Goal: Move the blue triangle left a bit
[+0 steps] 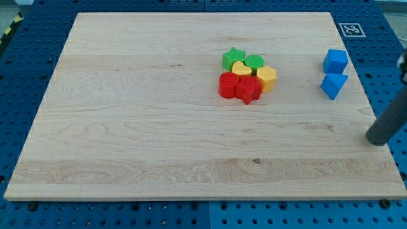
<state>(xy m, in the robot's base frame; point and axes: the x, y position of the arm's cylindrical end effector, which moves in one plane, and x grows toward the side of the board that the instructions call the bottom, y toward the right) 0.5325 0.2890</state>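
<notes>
The blue triangle (pixel 332 85) lies near the board's right edge, just below a blue cube (pixel 335 61); the two almost touch. My tip (pixel 378 139) is the lower end of the dark rod at the view's right, resting near the board's right edge. It is below and to the right of the blue triangle, well apart from it.
A tight cluster sits right of the board's centre: a green star (pixel 233 58), a green round block (pixel 254 63), a yellow heart (pixel 241 69), a yellow hexagon (pixel 266 77), a red cylinder (pixel 227 84) and a red star (pixel 248 90). The wooden board (pixel 127 127) lies on a blue pegboard.
</notes>
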